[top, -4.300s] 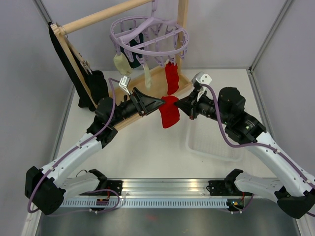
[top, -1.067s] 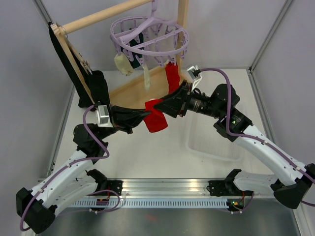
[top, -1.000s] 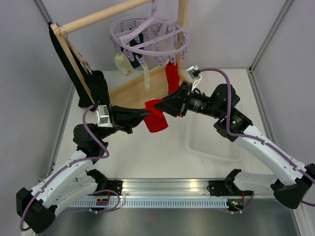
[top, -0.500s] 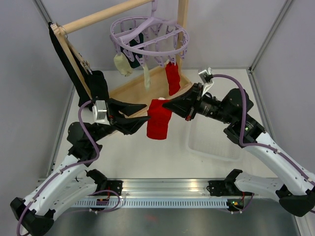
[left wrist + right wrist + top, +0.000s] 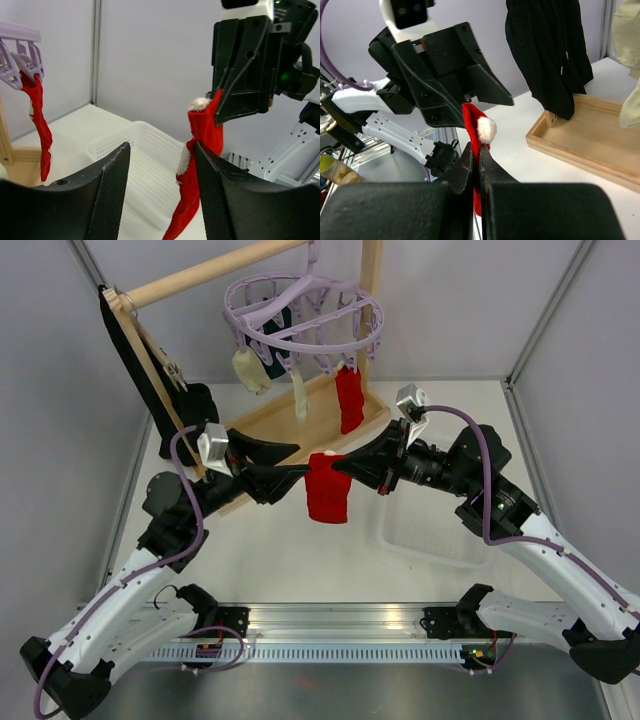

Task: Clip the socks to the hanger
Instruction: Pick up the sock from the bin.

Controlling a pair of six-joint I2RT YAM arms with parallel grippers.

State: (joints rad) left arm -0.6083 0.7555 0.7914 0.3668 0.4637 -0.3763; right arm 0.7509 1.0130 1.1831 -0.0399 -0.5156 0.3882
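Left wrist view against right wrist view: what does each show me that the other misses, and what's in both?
Only the left wrist view shows the white basket and a red sock already clipped to the hanger. Only the right wrist view shows the black cloth, the wooden tray and a cream sock. Both show the red sock with the white tuft, pinched in the right arm's shut jaws.
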